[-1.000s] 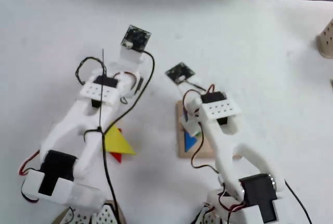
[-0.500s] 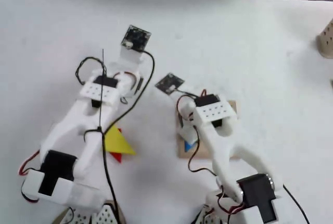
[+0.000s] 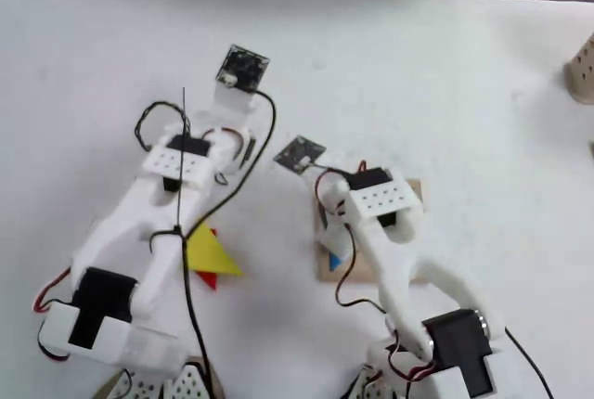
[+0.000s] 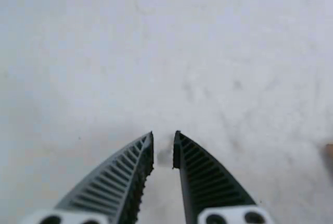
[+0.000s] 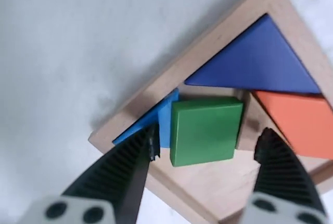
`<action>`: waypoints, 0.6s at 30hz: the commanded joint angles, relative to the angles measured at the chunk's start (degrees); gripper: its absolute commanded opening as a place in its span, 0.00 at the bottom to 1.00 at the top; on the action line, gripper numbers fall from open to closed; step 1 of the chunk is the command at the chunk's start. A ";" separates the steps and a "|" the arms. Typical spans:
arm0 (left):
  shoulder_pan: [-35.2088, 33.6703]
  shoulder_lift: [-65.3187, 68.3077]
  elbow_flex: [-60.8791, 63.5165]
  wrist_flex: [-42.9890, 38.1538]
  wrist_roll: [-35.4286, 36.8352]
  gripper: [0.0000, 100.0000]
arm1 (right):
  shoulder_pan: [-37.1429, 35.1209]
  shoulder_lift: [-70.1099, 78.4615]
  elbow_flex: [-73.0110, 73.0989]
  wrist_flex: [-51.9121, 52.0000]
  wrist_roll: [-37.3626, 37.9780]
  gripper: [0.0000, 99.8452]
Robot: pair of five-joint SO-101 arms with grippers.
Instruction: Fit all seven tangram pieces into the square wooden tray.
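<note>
The square wooden tray (image 5: 182, 70) lay on the white counter (image 4: 156, 36) holding a large dark blue triangle (image 5: 260, 57), an orange piece (image 5: 296, 122), a green square (image 5: 205, 130) and a light blue piece (image 5: 156, 120) against the rim. The right tool (image 5: 209, 133) hung spread wide over the green square. The left tool (image 4: 163, 140) was all but pressed together, pinching nothing, above bare counter. The high view added a yellow triangle (image 3: 212, 252) overlapping a red piece (image 3: 206, 279) outside the tray, beside the left arm.
</note>
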 commanded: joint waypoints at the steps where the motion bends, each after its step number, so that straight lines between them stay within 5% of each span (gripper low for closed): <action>1: -0.57 -0.22 -3.25 -1.58 0.18 0.10 | -0.04 -2.51 -4.22 2.68 0.62 0.21; 6: -0.57 -0.13 -3.25 -1.58 0.09 0.10 | 0.57 -10.59 -5.36 7.52 -3.25 0.01; 13: -0.57 -0.13 -3.16 -1.58 0.09 0.10 | 2.68 -24.31 -2.73 14.64 -3.78 0.06; 18: -0.57 -0.13 -3.08 -1.58 0.09 0.10 | 5.93 -27.56 7.21 9.45 -6.68 0.03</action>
